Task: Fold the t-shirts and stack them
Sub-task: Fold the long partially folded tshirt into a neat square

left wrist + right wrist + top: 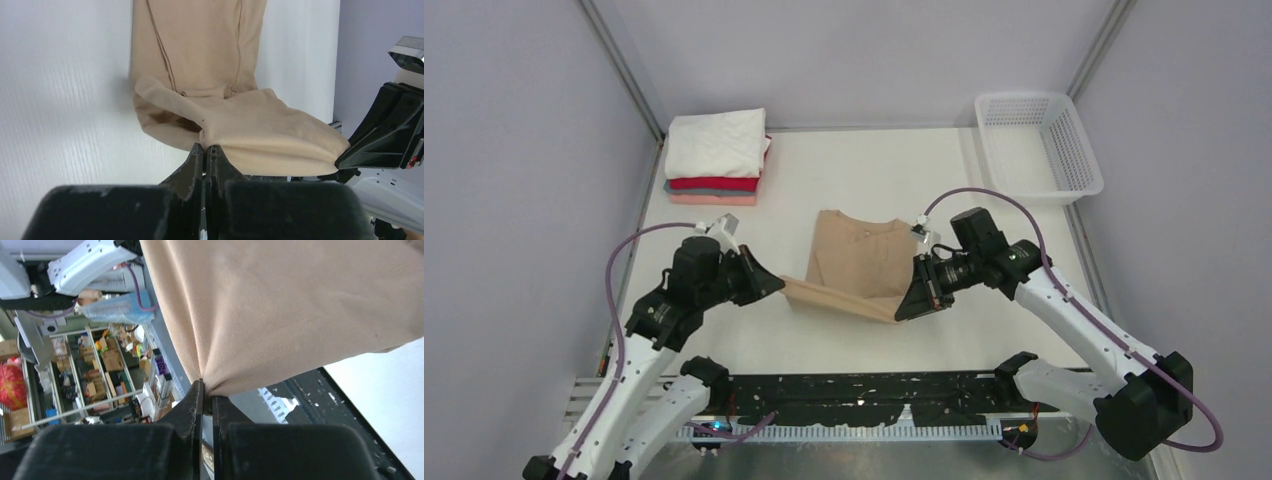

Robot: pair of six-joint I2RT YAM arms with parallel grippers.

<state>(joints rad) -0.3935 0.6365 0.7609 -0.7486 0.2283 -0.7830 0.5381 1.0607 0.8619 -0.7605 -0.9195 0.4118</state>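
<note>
The left pincer (776, 285) and the right pincer (902, 312) are each closed tight on a near corner of the tan t-shirt (861, 255), holding this edge above the counter (844, 170). The shirt's long axis runs away from the arms, and its far part lies flat. At the far left, the folded t-shirts (716, 160) are stacked.

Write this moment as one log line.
left hand: shut on tan t-shirt | right hand: shut on tan t-shirt | near edge lifted | t-shirt stack: far left

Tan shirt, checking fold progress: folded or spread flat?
Partly folded: tan shirt narrowed lengthwise, near hem lifted by left gripper and right gripper.
</note>
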